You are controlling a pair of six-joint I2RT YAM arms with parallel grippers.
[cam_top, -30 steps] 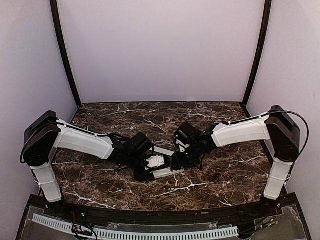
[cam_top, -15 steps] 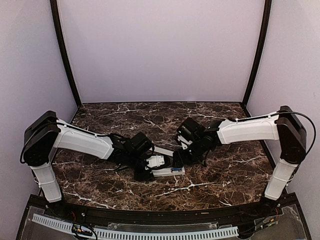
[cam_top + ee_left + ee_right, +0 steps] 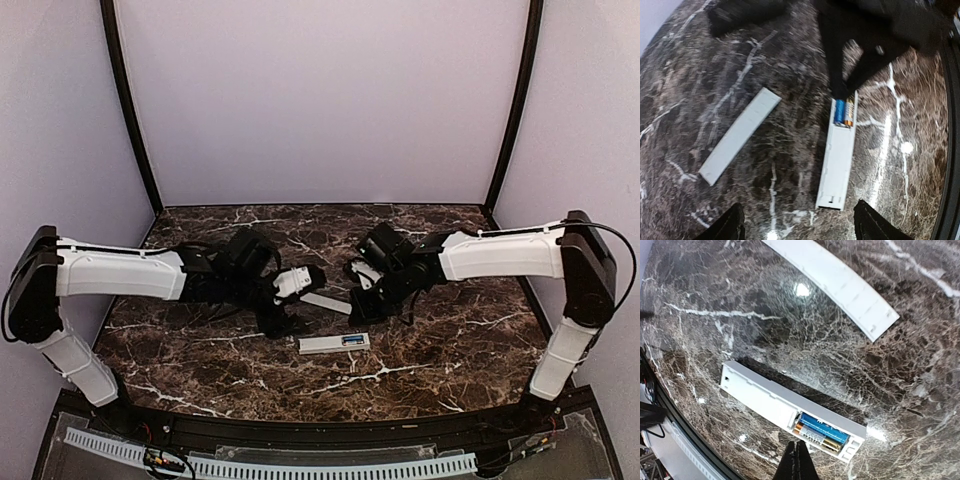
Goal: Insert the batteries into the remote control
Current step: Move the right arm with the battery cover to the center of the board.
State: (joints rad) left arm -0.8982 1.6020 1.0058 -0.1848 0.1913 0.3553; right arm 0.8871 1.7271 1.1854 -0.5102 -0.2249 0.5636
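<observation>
The white remote control lies back-up on the marble table, free of both grippers. Two batteries sit side by side in the recess at its end, one blue, one silver and gold; they also show in the left wrist view as batteries. My left gripper hovers open above the remote control, its fingers wide apart and touching nothing. My right gripper is shut and empty, its tip just short of the battery end of the remote control.
The flat white cover strip lies loose behind the remote, between the two grippers; it is seen as the cover strip and the cover strip. A black rail borders the table's near edge.
My left gripper has let go of the remote, opened wider and pulled up and back to the left. My right gripper has shut and drawn back. The remote now lies alone.
</observation>
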